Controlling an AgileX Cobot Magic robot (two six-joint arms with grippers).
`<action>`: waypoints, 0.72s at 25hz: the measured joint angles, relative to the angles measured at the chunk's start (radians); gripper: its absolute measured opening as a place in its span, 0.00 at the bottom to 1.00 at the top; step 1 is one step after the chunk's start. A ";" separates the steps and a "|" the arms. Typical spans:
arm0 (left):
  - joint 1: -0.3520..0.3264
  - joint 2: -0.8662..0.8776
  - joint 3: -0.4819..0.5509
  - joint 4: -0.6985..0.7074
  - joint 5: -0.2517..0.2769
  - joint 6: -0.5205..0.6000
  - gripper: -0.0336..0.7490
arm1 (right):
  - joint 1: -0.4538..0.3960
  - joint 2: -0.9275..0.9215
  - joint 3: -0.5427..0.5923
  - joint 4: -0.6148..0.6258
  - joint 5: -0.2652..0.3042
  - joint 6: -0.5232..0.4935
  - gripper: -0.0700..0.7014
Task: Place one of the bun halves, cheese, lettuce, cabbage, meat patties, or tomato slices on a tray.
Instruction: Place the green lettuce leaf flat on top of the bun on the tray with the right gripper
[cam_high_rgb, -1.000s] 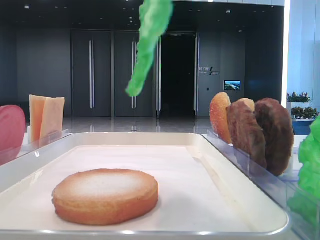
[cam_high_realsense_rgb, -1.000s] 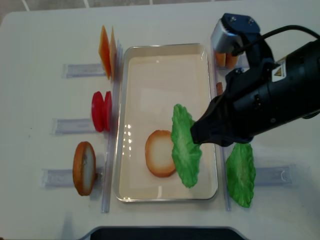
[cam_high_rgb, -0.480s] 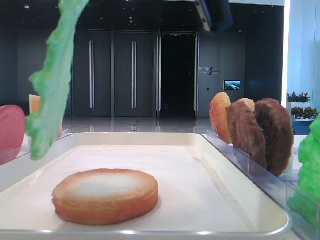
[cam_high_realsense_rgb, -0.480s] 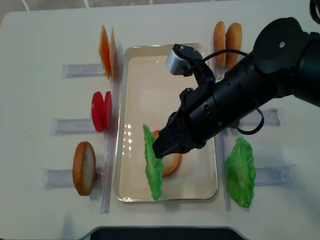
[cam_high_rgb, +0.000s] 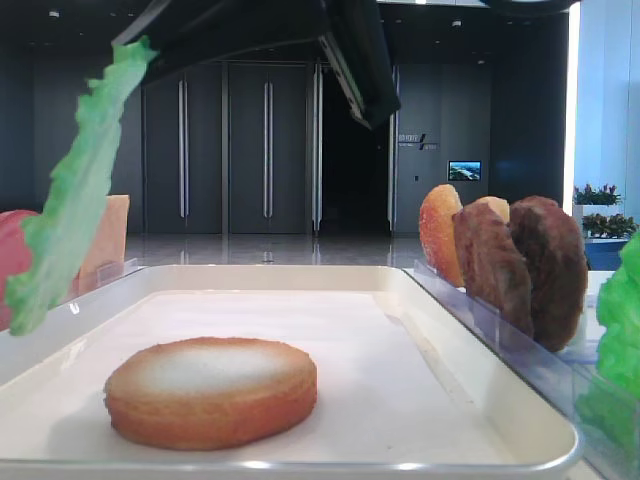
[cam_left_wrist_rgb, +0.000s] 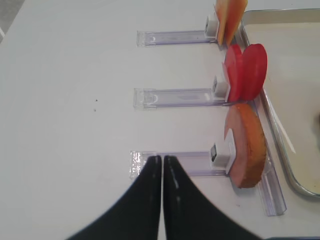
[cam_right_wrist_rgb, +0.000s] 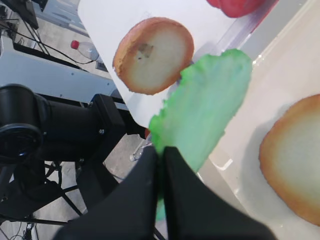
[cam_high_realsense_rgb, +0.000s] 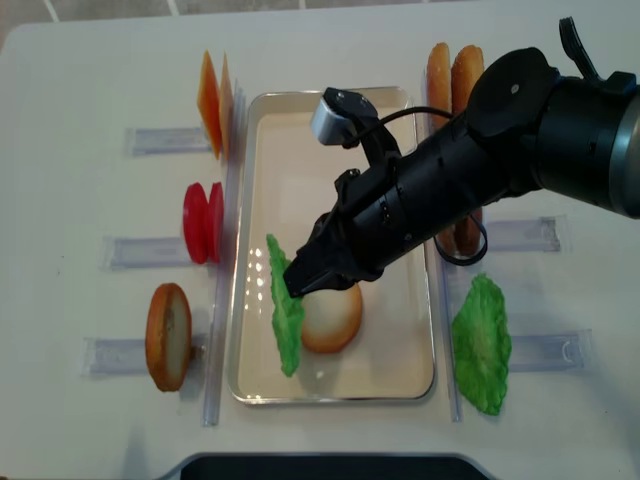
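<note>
The right gripper (cam_high_realsense_rgb: 300, 283) was clamped on the lettuce (cam_high_realsense_rgb: 284, 315), which hung below it over the tray (cam_high_realsense_rgb: 330, 98), just left of a bun half (cam_high_realsense_rgb: 335, 318). Left gripper (cam_left_wrist_rgb: 161, 165) was closed, holding nothing.

A white table (cam_high_realsense_rgb: 80, 80) carried the whole spread. At its middle lay a cream-white tray (cam_high_realsense_rgb: 300, 110) with a glossy raised rim, set lengthwise. Clear plastic holder strips (cam_high_realsense_rgb: 160, 140) lay flat on the tabletop to either side of the tray. On the left, the strips propped up orange cheese slices (cam_high_realsense_rgb: 214, 100), red tomato slices (cam_high_realsense_rgb: 202, 222) and a bun half (cam_high_realsense_rgb: 168, 336), each standing on edge. On the right, two more bun halves (cam_high_realsense_rgb: 452, 70) stood on edge near the far corner, and a green lettuce leaf (cam_high_realsense_rgb: 481, 344) sat at the near strip.
</note>
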 joint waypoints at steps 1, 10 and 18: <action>0.000 0.000 0.000 0.000 0.000 0.000 0.03 | 0.000 0.001 0.000 0.000 -0.012 -0.002 0.13; 0.000 0.000 0.000 0.000 0.000 0.000 0.03 | 0.000 0.002 0.000 0.033 -0.048 -0.032 0.13; 0.000 0.000 0.000 0.000 0.000 0.000 0.03 | 0.000 0.023 0.000 0.042 -0.063 -0.041 0.13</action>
